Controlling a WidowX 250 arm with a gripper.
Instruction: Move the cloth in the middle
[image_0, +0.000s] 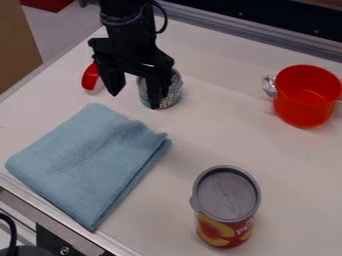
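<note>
Cloth: we see 1 light blue, folded fabric cloth (90, 160) lying flat on the white tabletop (160, 210), on the left side of the view, with 1 corner towards the table's near edge. Its folded layers show along the right side.
Cloth and pincer: we find the cloth just below the black 2-finger pincer (135, 100) in the view, its upper edge near the fingertips. The pincer is clear of the cloth, which lies outside the gap between the 2 fingers.
Pincer: we see its 2 fingers pointing down and standing wide apart, with nothing gripped.
Tin: 1 short, round tin with a patterned label (175, 92) stands partly behind the right-hand finger in our view; we cannot tell whether they touch.
Red item: 1 small, rounded red-and-white object (89, 79) sits near the left-hand finger, partly hidden.
Can: 1 upright red and yellow cylindrical can (224, 230) stands to the right of the cloth and nearer to us, well apart from it. We see a grey lid (230, 192) on top, with a tab at its left side.
Pot: 1 red, round toy pot (304, 112) stands upright at the far right, well apart from the cloth. We can look into it and see a silver handle (269, 86) on its left.
Table edge: we see a grey metal rail (254, 34) along the far side.
</note>
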